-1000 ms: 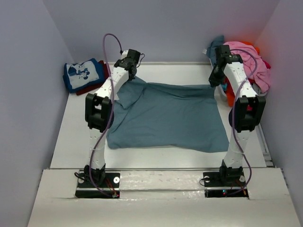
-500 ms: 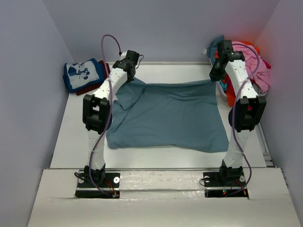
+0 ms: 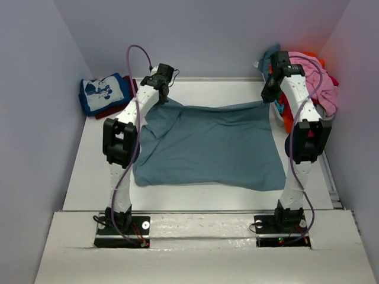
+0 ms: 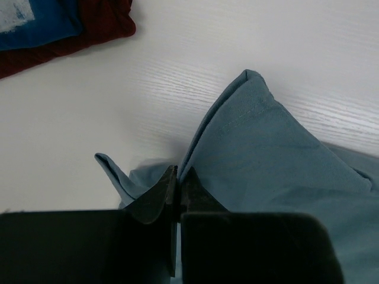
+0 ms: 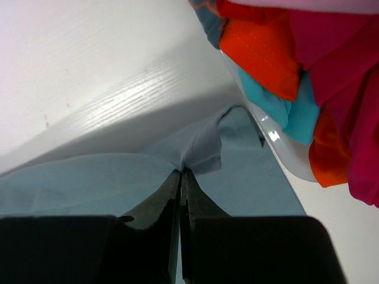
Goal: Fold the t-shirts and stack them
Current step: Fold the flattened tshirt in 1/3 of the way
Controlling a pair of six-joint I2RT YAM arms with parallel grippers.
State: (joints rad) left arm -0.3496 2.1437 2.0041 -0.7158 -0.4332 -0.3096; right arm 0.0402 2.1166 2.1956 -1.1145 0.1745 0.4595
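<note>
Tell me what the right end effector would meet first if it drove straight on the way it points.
The right end effector first meets the slate-blue t-shirt pinched in it. Past that fold, probably the white table, though depth is unclear. The white bin of shirts sits off to the side of that line.

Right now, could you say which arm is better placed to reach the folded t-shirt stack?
Left, probably: left gripper, shut on the slate-blue cloth t-shirt, is nearest the folded stack; right gripper holds its opposite corner.
</note>
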